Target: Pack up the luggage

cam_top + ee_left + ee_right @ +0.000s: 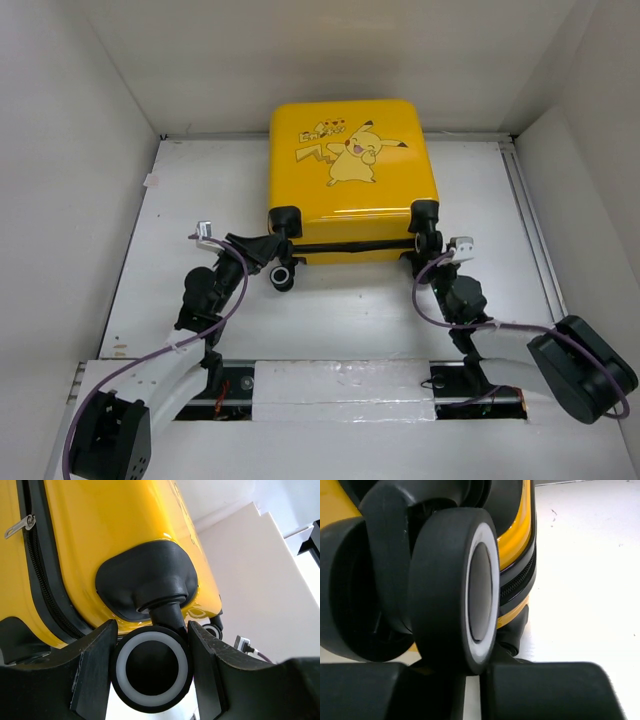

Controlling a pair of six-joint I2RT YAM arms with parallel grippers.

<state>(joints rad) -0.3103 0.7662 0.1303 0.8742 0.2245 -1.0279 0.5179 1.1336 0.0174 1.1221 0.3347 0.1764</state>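
Left gripper [152, 640] pinches the near-left wheel [150, 667] of the luggage [350, 170], contact clear only in its wrist view; right gripper [472, 680] nearly pressed together beneath the near-right wheel [445, 580]; top view alone shows luggage lid-up, centred at the bench [350, 310] far edge.

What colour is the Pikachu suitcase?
The suitcase is yellow with black trim, clearest in the top external view.

Yellow luggage [350, 170] on white table [340, 320]
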